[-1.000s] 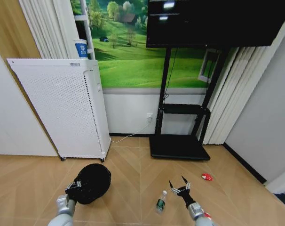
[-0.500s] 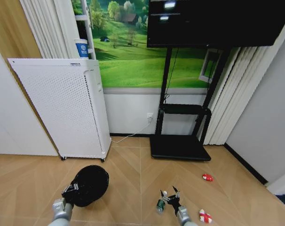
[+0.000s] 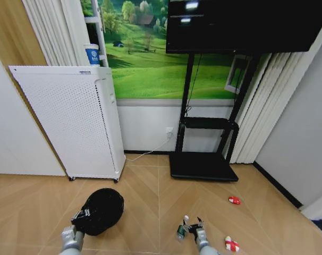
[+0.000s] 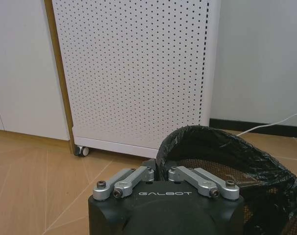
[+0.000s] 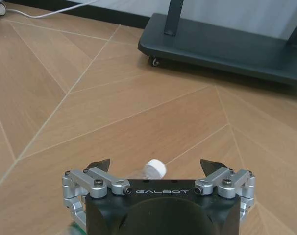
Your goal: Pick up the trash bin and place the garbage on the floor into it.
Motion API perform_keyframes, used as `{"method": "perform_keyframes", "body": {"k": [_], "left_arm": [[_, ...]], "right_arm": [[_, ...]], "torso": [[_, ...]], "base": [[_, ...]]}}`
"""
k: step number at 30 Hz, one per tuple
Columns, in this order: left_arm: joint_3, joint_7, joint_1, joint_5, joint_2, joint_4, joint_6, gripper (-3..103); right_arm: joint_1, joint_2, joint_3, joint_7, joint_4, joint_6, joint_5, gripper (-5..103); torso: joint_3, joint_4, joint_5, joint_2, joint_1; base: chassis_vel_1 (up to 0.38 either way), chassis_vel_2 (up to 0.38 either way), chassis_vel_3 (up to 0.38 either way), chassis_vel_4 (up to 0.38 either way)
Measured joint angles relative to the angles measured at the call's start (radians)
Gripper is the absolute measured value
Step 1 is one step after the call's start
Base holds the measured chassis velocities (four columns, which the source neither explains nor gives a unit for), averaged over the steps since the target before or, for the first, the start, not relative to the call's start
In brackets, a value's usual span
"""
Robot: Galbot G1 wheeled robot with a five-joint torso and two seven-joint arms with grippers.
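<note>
Left gripper: low on the left, jaws closed on the near rim of the trash bin.
Trash bin: black-lined, beside the white perforated appliance.
Right gripper: down at the floor, jaws spread wide either side of the bottle's cap only, gripping nothing.
Bottle: lying on the wood floor, white cap between the fingertips.
Red-and-white pieces: one just right of the right gripper, the other farther off, near the stand base.
</note>
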Motion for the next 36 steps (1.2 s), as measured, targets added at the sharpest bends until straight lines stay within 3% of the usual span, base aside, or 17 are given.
{"method": "perform_keyframes", "body": {"k": [9,22,26,36], "left_arm": [[-0.004,0.003,0.011,0.022,-0.032,0.008,-0.009,7],[-0.017,-0.001,0.023,0.025,-0.02,-0.003,-0.012,7],[-0.015,-0.006,0.019,0.022,-0.018,-0.011,-0.01,7],[-0.008,-0.004,0.016,0.022,-0.024,-0.004,-0.016,7]], "right_arm": [[0.026,0.054,-0.04,0.013,-0.055,-0.013,0.038,100],[0.014,0.142,0.01,0.004,-0.098,-0.017,0.095,100],[-0.002,0.176,0.027,-0.021,-0.147,-0.007,0.098,100],[-0.012,0.178,0.053,-0.086,-0.24,0.018,0.095,100]], "torso": [[0.0,0.0,0.0,0.0,0.0],[0.0,0.0,-0.0001,0.0,0.0],[0.0,0.0001,0.0001,0.0,0.0],[0.0,0.0002,0.0,0.0,0.0]], "base": [[0.0,0.0,0.0,0.0],[0.0,0.0,0.0,0.0],[0.0,0.0,0.0,0.0],[0.0,0.0,0.0,0.0]]}}
